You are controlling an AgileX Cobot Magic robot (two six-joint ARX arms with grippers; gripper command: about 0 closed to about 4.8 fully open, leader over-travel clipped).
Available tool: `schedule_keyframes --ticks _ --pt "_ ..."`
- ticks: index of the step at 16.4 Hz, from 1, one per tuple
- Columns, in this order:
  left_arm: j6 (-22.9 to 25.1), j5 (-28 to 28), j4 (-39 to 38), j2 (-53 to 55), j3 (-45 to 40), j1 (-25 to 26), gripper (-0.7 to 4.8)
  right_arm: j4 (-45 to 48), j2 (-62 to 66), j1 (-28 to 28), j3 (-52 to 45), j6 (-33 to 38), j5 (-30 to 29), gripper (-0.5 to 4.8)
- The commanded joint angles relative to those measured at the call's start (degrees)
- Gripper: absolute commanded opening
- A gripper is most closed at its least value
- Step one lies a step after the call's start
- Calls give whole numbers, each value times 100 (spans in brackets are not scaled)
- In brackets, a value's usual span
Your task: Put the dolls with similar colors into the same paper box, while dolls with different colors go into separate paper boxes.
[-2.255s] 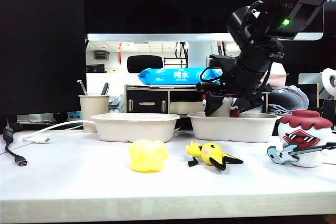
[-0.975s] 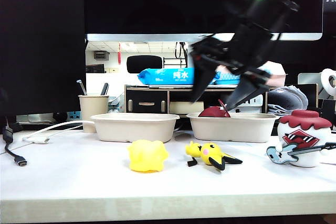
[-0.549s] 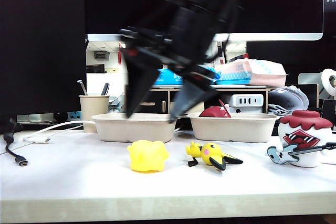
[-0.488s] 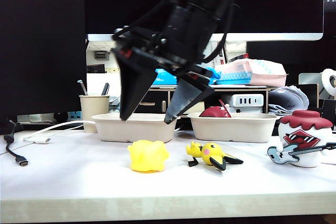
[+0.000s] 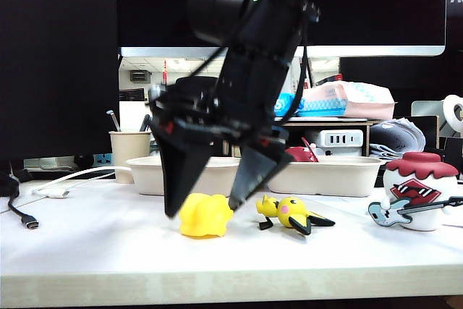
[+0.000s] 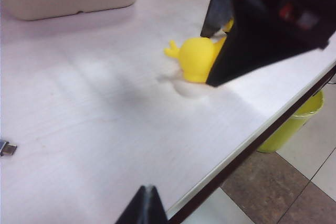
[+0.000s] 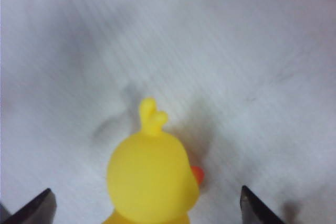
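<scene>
**My right claw straddles the yellow blob**

My right gripper [image 5: 201,211] hangs over the table [image 5: 87,251] with its fingers spread wide apart, empty. The yellow blob [image 5: 205,215] sits between my two fingertips [image 7: 37,206], not yet touched on either side as far as I can see. Just beyond my one finger lies the yellow black-eared critter [image 5: 293,215]. Behind my claw stand the two paper boxes [image 5: 148,173], side by side; the one further from my blob [image 5: 329,175] holds a white doll whose dark-red cap [image 5: 298,153] peeks over the rim. Well off to that same side stands the guitar doll [image 5: 416,192], upright on the table.

My left gripper [image 6: 144,208] hovers near the table's front edge, well apart from the blob; only one dark fingertip shows, its fingers shut on nothing.
</scene>
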Motion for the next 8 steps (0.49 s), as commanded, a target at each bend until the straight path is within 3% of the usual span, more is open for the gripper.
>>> schedule_keyframes --ticks 1,2,5,8 --pt "20 15 52 2 4 0 -5 -2 83 42 11 31 -9 471" --pt "20 15 52 2 4 0 -5 7 98 44 11 37 -7 466" --pt "20 15 52 -2 4 0 -5 70 116 37 11 42 9 375" --pt "20 15 52 -4 4 0 -5 127 120 28 11 42 11 345"
